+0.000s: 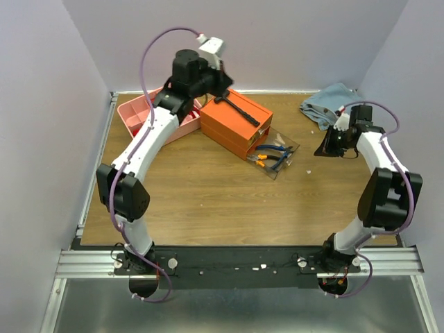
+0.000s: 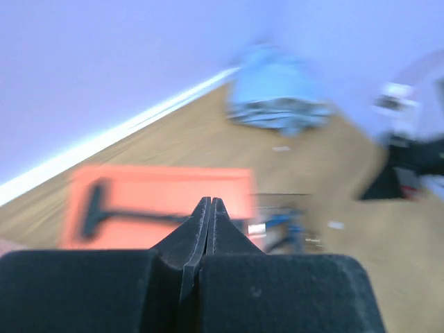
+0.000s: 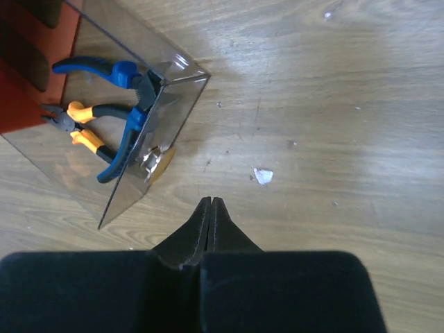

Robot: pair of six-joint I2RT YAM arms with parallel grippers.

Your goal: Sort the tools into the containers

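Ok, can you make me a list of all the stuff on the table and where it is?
hammer: black, lying on the orange box
blue pliers: in the clear drawer
orange pliers: same drawer, beside the blue ones
clear drawer: on the table, against the box
pink tray: far left
cloth: far right corner
left gripper: shut, empty, above the box
right gripper: shut, empty, above the table near the drawer

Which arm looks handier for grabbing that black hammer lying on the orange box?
Left. Its hand hangs right at the orange box, close to the hammer; the right hand sits farther off, beyond the clear drawer.
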